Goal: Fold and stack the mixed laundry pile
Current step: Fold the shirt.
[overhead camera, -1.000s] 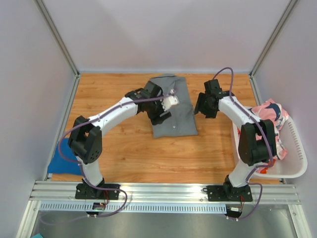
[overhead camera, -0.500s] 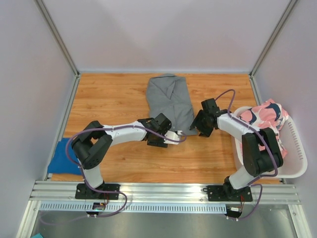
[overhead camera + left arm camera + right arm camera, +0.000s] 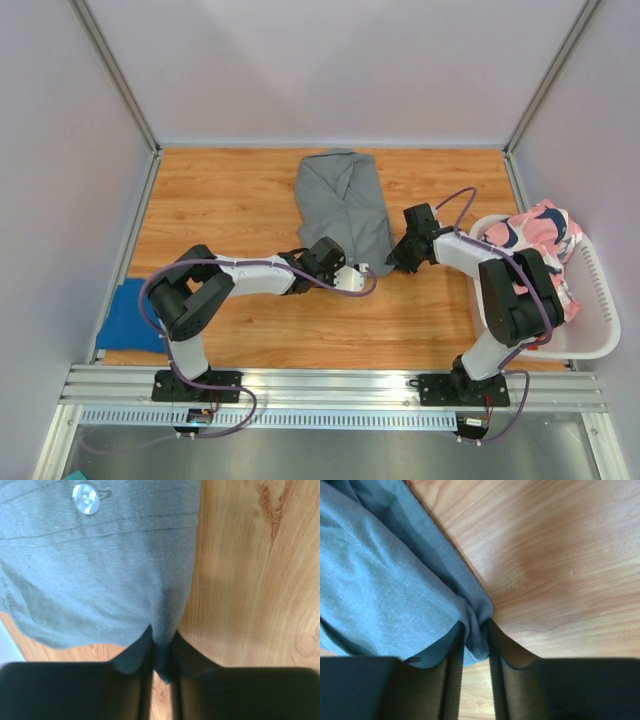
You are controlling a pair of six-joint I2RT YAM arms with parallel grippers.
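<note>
Your left hand (image 3: 161, 652) is almost closed, its fingers pinching the hem corner of the grey shirt (image 3: 100, 575), at the shirt's lower left in the top view. Your right hand (image 3: 476, 640) is clamped on a bunched fold at the shirt's lower right corner. The shirt lies flat on the tabletop (image 3: 220, 200), upper centre of the top view. Its long axis runs from the collar at the top down to the hem, leaning slightly toward the lower right.
</note>
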